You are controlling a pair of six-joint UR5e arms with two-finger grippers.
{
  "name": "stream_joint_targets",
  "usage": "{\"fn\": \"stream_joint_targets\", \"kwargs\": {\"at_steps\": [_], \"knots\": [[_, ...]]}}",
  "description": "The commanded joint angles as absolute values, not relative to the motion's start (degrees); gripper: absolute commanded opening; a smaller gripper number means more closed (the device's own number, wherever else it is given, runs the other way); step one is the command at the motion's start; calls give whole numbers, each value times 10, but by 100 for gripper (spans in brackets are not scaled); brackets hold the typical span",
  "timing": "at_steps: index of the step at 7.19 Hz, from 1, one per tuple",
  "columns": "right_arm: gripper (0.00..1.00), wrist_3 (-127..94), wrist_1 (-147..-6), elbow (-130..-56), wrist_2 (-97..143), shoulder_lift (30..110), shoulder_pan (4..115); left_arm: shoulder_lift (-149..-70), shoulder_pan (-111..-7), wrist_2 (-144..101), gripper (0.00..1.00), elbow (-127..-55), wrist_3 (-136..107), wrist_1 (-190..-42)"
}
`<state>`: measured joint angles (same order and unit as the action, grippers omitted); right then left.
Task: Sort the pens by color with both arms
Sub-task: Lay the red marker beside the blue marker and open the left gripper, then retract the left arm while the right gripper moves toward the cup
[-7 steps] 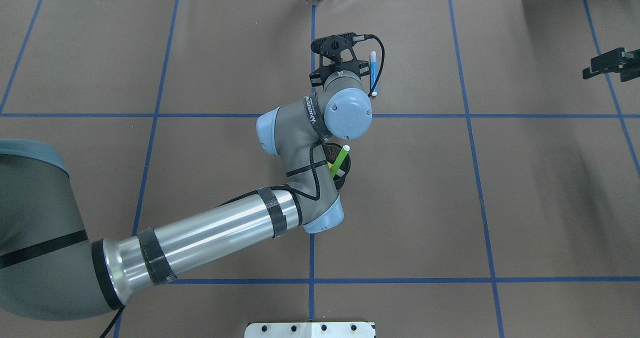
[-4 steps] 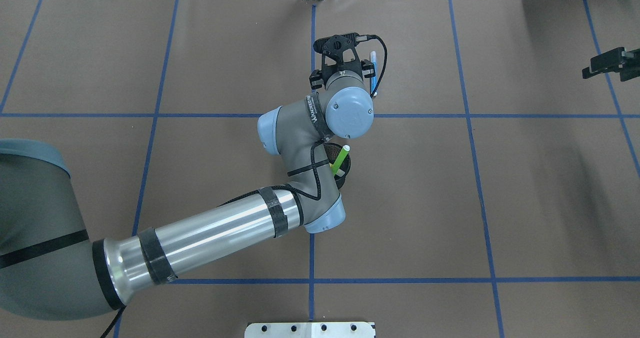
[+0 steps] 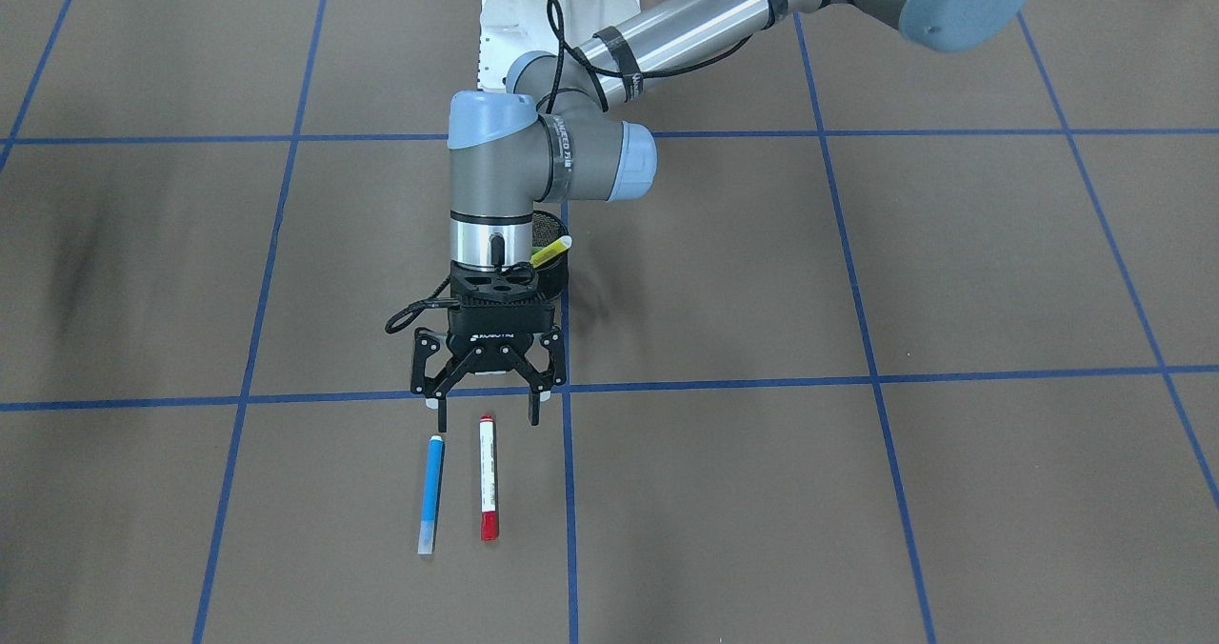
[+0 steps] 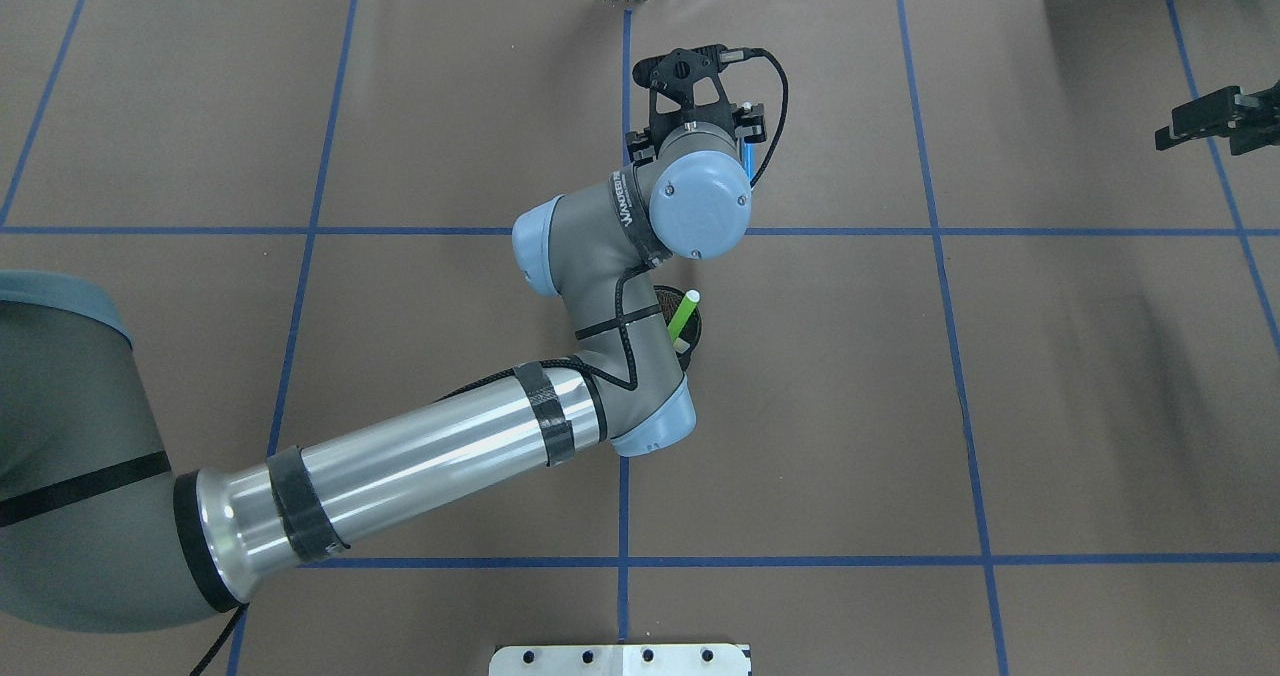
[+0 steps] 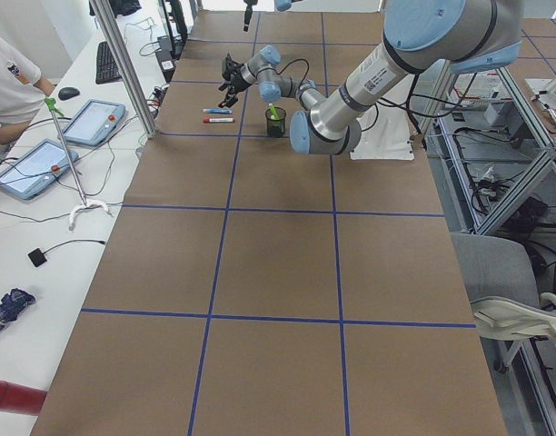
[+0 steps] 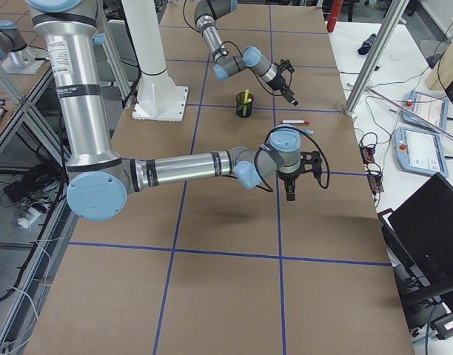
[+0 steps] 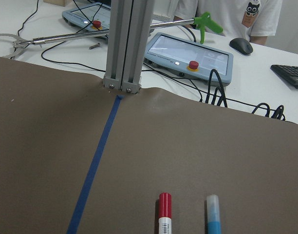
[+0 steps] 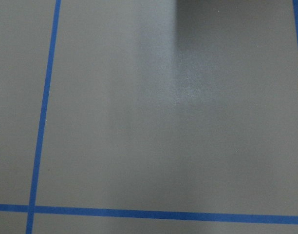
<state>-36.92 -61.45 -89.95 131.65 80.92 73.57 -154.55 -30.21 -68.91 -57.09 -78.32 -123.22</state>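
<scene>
**Pens split between mat and cup, left claw spread above two of them**

Pens lie in two places. The blue pen and the red-capped white pen rest flat on the brown table, side by side and parallel, close but not touching, just past a blue tape line on the operators' side. The green pen and the yellow pen stand tilted in the black mesh cup, which is partly hidden behind the wrist of the left arm.

That arm reaches across the middle of the table. The left gripper points down at the ends of the blue and red pens nearest the robot, its fingers spread wide and holding nothing. One fingertip sits just beside the blue pen's end; the red pen's near end lies between the two fingers.

The right arm stretches over bare table well apart from the pens. The right gripper has its fingers wide apart.
</scene>
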Motion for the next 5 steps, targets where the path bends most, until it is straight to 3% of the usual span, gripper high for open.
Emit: {"fn": "stream_joint_targets", "kwargs": {"at_steps": [1,3,5], "knots": [[99,-437,-616,-917,1322,786,702,-1459,-338,-800,99,-681,-765,-1205],[99,-586,-616,-946,1361,748,643,-1383,-389,-918,99,-806,-760,-1141],[98,-778,-636,-946,1412,680,577,-1296,-467,-1066,99,-871,-747,-1142]]}}
